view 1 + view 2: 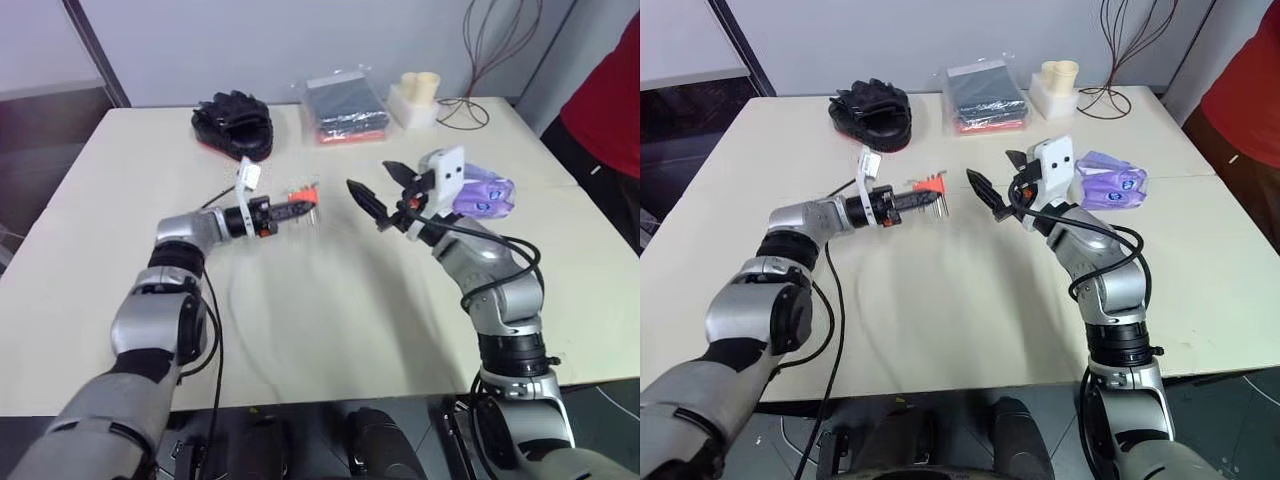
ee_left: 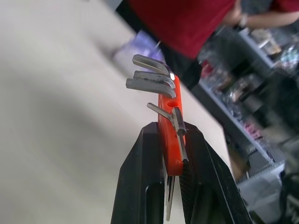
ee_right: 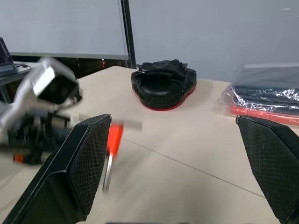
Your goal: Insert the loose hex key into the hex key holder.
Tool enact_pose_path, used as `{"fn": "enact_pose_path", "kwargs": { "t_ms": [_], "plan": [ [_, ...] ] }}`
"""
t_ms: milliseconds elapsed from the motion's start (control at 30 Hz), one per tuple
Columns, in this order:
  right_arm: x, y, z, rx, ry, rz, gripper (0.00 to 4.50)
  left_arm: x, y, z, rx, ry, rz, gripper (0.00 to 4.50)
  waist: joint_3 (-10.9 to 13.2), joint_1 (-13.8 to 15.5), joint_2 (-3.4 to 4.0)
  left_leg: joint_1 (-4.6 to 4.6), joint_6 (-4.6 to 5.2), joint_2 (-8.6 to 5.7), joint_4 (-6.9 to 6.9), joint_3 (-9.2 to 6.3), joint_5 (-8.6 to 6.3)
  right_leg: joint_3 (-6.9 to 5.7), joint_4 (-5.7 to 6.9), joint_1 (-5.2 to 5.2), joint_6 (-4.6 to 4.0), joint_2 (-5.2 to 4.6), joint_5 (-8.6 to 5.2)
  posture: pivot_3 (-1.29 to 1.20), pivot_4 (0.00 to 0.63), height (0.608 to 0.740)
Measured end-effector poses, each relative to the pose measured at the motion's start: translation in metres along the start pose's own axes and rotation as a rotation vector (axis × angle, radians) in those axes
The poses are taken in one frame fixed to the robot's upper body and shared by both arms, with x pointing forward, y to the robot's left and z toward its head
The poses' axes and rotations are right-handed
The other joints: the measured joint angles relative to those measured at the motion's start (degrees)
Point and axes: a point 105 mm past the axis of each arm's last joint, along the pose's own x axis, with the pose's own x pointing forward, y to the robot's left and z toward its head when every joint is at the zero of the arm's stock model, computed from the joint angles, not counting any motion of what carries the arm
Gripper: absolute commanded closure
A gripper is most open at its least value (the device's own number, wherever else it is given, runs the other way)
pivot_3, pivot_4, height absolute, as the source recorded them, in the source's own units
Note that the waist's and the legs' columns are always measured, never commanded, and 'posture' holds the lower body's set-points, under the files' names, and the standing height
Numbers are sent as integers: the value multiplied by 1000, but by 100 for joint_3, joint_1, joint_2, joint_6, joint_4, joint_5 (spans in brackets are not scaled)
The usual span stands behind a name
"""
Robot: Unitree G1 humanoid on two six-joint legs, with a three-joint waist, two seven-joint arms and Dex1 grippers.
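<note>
My left gripper [image 1: 300, 210] is shut on the hex key holder [image 2: 169, 135], a small orange-red block held well above the table left of centre. Several grey metal keys [image 2: 152, 77] stick out of its end, and a thinner one juts out lower down. In the right wrist view the holder [image 3: 113, 137] is a blurred orange streak beside one finger. My right gripper [image 1: 370, 178] hangs to the right of the holder, apart from it, open with nothing between its fingers. No loose hex key is in view.
A purple packet [image 1: 483, 193] lies behind my right wrist. At the table's far side sit a black padded mitt [image 1: 233, 122], a plastic-wrapped dark bundle [image 1: 345, 108] and a white stand with cream cups [image 1: 417, 98]. A person in red [image 1: 605, 90] stands at the far right.
</note>
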Motion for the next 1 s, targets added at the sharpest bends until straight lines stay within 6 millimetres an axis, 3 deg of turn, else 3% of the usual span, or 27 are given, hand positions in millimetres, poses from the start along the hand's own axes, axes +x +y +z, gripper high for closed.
{"fn": "enact_pose_path", "kwargs": {
  "t_ms": [133,433,1000],
  "plan": [
    [0,0,0,-6,3,-3,68,-3,8,-21,1,60,33,4500,0,8,0,-1,0,0,0,0,0,1,0,0,0,-1,0,0,150,740],
    [0,0,-2,-2,6,-6,68,-8,25,-35,-85,71,145,4500,0,18,0,0,0,-1,1,0,0,0,-1,2,0,-3,0,0,150,740],
    [0,0,-3,-3,11,-5,68,-10,33,-32,-95,35,208,4500,-1,20,-1,2,0,-1,1,1,0,0,0,3,0,-4,0,0,150,740]
  ]
}}
